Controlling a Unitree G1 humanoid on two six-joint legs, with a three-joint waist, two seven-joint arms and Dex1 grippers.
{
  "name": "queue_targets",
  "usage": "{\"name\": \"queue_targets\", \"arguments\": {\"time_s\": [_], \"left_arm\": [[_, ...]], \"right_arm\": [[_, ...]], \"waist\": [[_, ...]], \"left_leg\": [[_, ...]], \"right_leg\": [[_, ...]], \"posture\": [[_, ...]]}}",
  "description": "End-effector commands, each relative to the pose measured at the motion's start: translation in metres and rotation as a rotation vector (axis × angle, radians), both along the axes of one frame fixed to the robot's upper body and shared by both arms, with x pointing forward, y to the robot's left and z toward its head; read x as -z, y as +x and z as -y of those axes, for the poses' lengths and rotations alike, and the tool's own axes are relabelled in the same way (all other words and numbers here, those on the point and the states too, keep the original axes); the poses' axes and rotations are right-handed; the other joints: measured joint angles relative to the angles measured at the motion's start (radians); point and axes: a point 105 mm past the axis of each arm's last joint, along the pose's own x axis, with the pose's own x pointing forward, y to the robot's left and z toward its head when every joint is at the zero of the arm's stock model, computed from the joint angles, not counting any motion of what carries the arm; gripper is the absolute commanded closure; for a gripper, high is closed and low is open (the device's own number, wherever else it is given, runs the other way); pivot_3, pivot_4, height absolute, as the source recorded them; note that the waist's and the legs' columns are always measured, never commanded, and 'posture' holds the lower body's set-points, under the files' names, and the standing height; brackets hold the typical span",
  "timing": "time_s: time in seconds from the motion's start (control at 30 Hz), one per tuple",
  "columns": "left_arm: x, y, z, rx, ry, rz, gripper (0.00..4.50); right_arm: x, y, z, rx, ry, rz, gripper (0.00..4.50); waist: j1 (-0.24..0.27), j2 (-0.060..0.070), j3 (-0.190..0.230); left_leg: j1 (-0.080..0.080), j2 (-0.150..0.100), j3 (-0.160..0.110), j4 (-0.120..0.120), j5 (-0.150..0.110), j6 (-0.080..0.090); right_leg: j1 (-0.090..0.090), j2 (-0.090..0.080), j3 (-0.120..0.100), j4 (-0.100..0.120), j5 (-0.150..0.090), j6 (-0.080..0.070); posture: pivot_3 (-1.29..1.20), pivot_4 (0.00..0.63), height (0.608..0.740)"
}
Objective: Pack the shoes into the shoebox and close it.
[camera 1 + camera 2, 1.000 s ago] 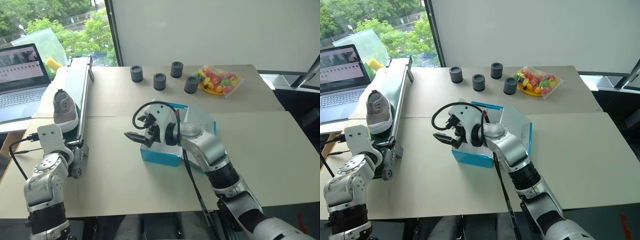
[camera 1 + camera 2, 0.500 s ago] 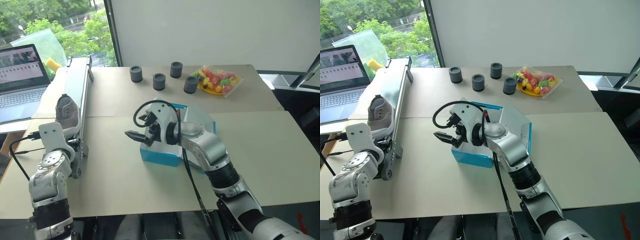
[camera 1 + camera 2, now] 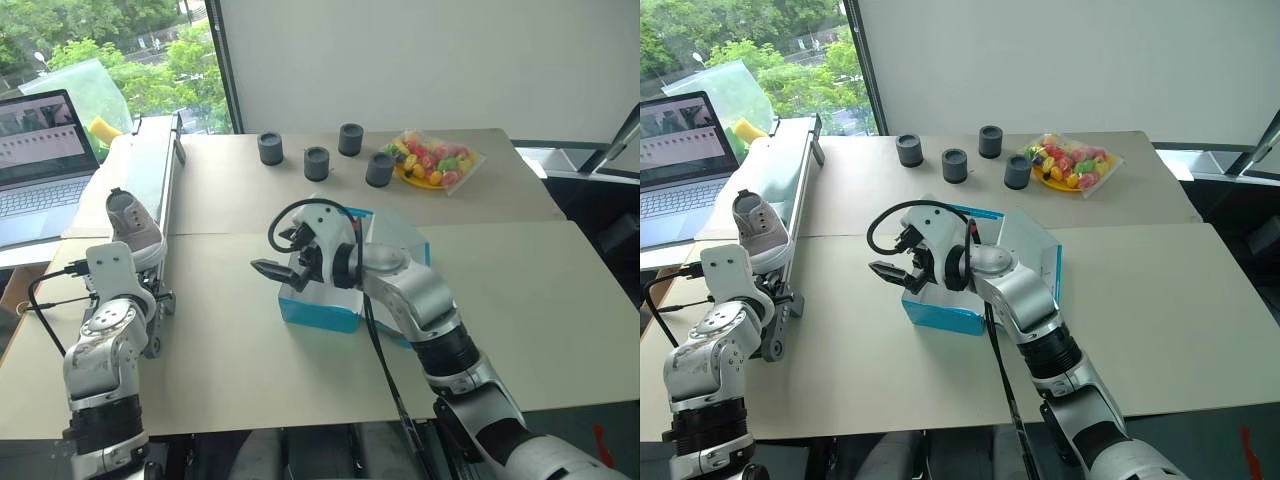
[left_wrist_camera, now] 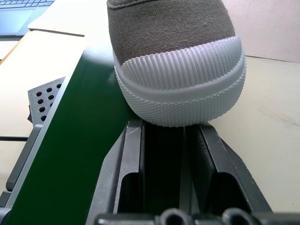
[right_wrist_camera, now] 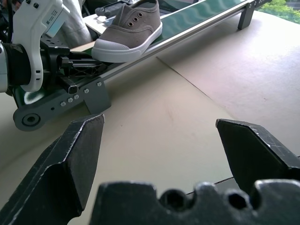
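One grey-taupe shoe [image 3: 135, 220] with a pale ribbed toe cap [image 4: 178, 70] lies on the green conveyor belt at the left, toe towards me. My left gripper [image 4: 171, 124] is at that toe, its fingers [image 4: 133, 140] drawn close together just below the tip of the sole. The turquoise shoebox [image 3: 315, 310] stands mid-table with its lid [image 3: 400, 240] raised; my right arm covers its inside. My right gripper [image 3: 278, 275] hovers above the box's left end, pointing at the conveyor, open and empty. In the right wrist view the shoe [image 5: 129, 33] appears beyond the spread fingers [image 5: 79, 154].
The long conveyor frame [image 3: 150, 170] runs along the table's left edge, a laptop [image 3: 40, 150] beside it. Several dark cups [image 3: 317, 162] and a bag of colourful sweets [image 3: 435, 160] sit at the back. Bare tabletop [image 3: 230, 340] lies between conveyor and box.
The left gripper's fingers have closed just below the shoe's toe, and the shoe has tipped and shifted slightly on the belt. The right arm has stayed put.
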Motion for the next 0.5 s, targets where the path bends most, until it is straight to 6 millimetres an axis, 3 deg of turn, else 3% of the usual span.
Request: {"name": "queue_targets", "arguments": {"time_s": [0.03,0.27,0.4,0.5], "left_arm": [[-0.012,-0.003,-0.012,-0.047,0.116,-0.001,3.16],[-0.026,-0.006,-0.012,-0.090,0.250,0.027,3.16],[-0.021,-0.008,-0.006,-0.099,0.165,0.062,2.11],[-0.023,-0.010,-0.007,-0.119,0.102,0.091,1.05]], "right_arm": [[-0.016,-0.003,-0.001,-0.007,0.023,0.049,0.00],[-0.014,-0.002,-0.001,-0.006,0.020,0.046,0.00],[-0.012,-0.002,0.000,-0.004,0.013,0.046,0.00],[-0.013,-0.002,-0.001,-0.005,0.011,0.047,0.00]], "waist": [[0.000,0.000,0.000],[-0.001,0.000,0.000],[0.004,0.000,0.000],[0.008,0.000,0.000]], "left_leg": [[0.000,0.000,0.000,0.000,0.000,0.000],[0.000,0.000,0.000,-0.001,0.000,0.000],[-0.001,0.000,0.000,-0.001,0.000,0.000],[-0.002,0.000,-0.001,-0.001,0.000,0.000]], "right_leg": [[0.000,0.000,0.000,0.000,0.000,0.000],[-0.001,0.000,0.000,0.000,0.000,0.000],[-0.001,-0.001,0.000,-0.001,0.000,0.000],[-0.001,-0.001,-0.001,-0.001,0.000,0.000]], "posture": [[0.00,0.150,0.740],[0.00,0.150,0.740],[0.00,0.150,0.740],[0.00,0.150,0.740]]}}
